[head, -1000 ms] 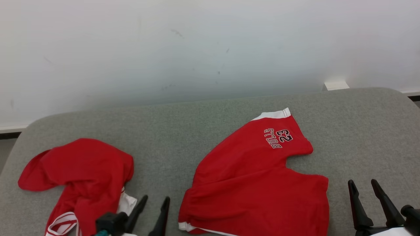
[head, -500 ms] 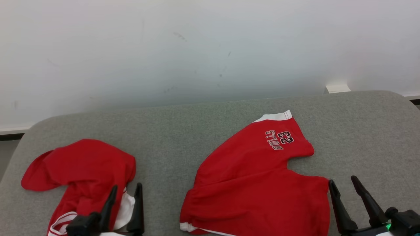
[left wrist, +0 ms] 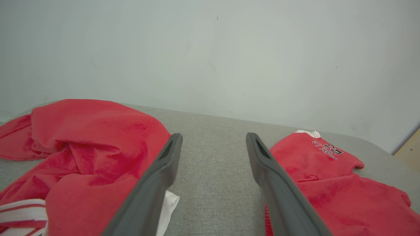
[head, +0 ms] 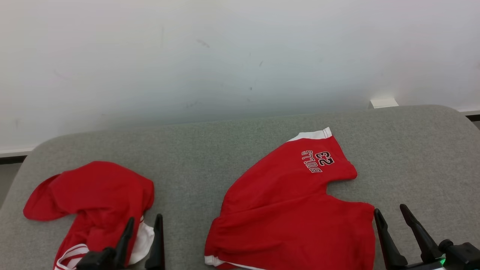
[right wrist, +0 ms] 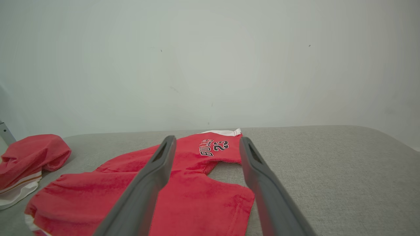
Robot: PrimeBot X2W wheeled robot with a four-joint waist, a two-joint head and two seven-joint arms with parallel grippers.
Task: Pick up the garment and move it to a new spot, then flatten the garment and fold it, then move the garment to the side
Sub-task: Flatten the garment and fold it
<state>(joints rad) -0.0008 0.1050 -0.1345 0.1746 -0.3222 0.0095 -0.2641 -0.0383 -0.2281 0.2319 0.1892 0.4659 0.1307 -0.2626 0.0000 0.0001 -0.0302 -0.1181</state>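
In the head view, your left hand (head: 145,218) sits at the lower left with its fingers spread and nothing between them, tips over the white hem of the crumpled garment (head: 97,195). This red heap lies at the left of the grey counter (head: 195,150). Your right hand (head: 390,209), lower right, is equally released and empty, its near finger just beside the right edge of the red shorts (head: 292,210), which are printed "BULLS 23" and lie half spread at centre right. I judge the pick-up to be the step in hand and the heap its likelier target, though I cannot be sure which piece you mean. In the left wrist view, the left hand (left wrist: 214,135) frames bare counter, and the crumpled garment (left wrist: 92,137) bulges at the left behind its left finger. Shift toward that side and come down on a thick fold, not the loose white edge at the bottom, so that the cloth lifts as one mass. It looks soft, deeply creased and doubled over itself, with red-and-white striped trim in the lower left corner. In the right wrist view, the right hand (right wrist: 207,138) points over the red shorts (right wrist: 197,196). The crumpled garment (right wrist: 32,154) sits at the far left, so keep this hand clear of the shorts' corner.
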